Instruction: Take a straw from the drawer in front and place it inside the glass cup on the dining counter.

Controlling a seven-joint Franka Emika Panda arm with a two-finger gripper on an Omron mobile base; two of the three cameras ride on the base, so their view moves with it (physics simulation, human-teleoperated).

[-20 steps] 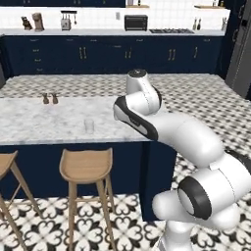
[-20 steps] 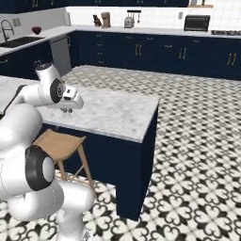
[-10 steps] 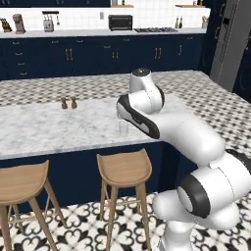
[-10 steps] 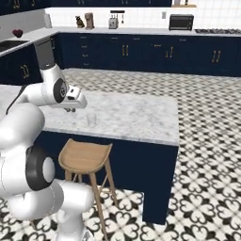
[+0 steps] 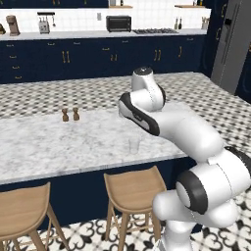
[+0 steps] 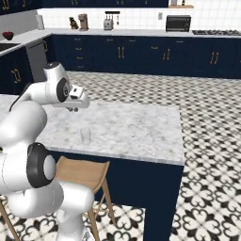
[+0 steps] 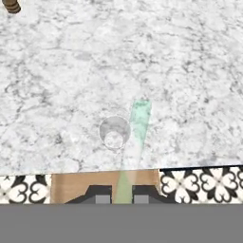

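My gripper hangs above the dining counter, shut on the straw. The straw is a thin pale stick that runs from between the fingertips out over the marble. In the hand view the glass cup stands upright just left of the straw, near the counter's front edge. From the right base view the gripper is above and slightly behind the glass cup. The left base view has the glass cup below my bent arm. The drawer is out of view.
Two brown shakers stand further back on the dining counter. Wooden stools line its front side, one of them right below the cup. The wall counter with a toaster runs along the back.
The base has driven sideways along the island, so the whole scene has slid across both views. The cup now lies close under the gripper. The arm's pose is much the same.
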